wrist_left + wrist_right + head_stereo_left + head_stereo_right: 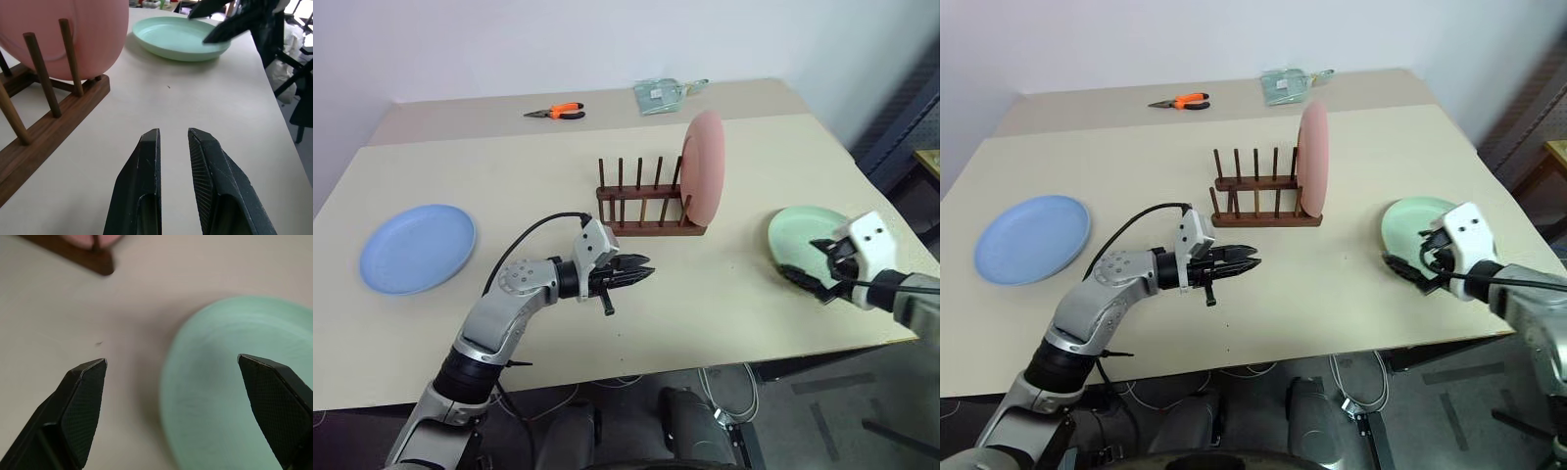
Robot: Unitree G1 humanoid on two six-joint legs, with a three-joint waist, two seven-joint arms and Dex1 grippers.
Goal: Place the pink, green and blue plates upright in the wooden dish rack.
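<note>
The pink plate (705,176) stands upright in the right end slot of the wooden dish rack (641,211). The green plate (803,230) lies flat on the table to the right of the rack. My right gripper (810,260) is wide open over that plate's near edge, one finger over the plate and the other over the table; it holds nothing. The blue plate (418,248) lies flat at the far left. My left gripper (644,270) hovers in front of the rack and points right. A narrow gap separates its fingers (146,166), and nothing is between them.
Orange-handled pliers (556,112) and a pale plastic bag (661,93) lie on the rear table behind the rack. The beige table (734,304) ends just beyond the green plate on the right. The rack's left slots stand free.
</note>
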